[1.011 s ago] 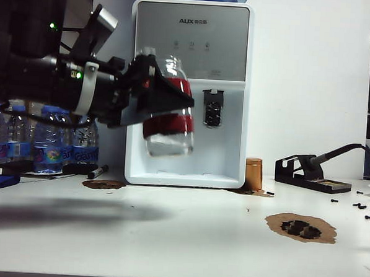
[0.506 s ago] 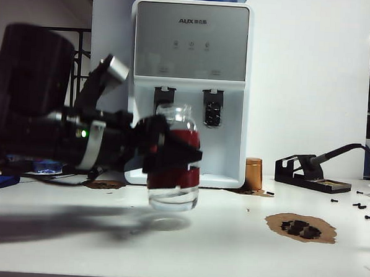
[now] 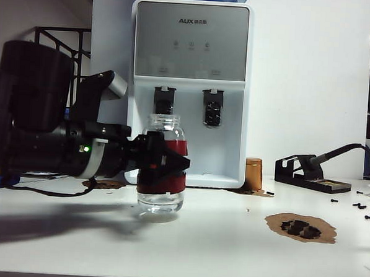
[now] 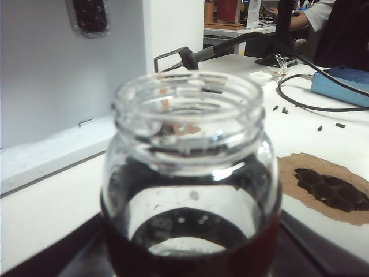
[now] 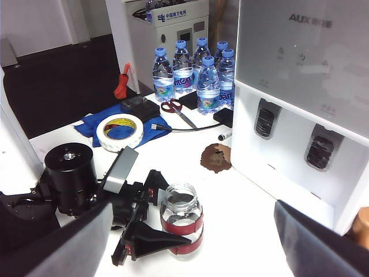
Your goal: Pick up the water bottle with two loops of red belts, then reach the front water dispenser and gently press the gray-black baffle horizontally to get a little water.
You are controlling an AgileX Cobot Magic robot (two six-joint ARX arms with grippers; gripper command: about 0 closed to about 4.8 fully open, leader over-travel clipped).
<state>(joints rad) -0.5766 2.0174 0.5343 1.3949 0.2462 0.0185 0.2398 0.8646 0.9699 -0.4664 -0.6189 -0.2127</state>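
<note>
The water bottle [image 3: 162, 169] is a short clear glass jar with two red bands and no cap. It stands upright with its base at or just over the table top, in front of the water dispenser [image 3: 189, 52]. My left gripper [image 3: 165, 163] comes in level from the left and is shut on the bottle's banded body. In the left wrist view the bottle [image 4: 187, 173] fills the lower middle of the picture. The gray-black baffle [image 3: 164, 102] hangs above and behind the bottle's mouth, apart from it. My right gripper [image 5: 193, 206] hovers open high up, away from the bottle [image 5: 180, 222], holding nothing.
A second dark paddle [image 3: 212, 109] sits right of the baffle. A copper can [image 3: 253, 174], a soldering-iron stand [image 3: 307, 173], a brown patch with black parts [image 3: 301, 228] and loose screws [image 3: 361, 207] lie to the right. Plastic bottles [image 5: 196, 72], tape [image 5: 119, 130] and scissors [image 5: 176, 109] are far left.
My left arm has brought the bottle down from in front of the dispenser's panel to table height. The bottle has turned from tilted to upright. The grip holds.
</note>
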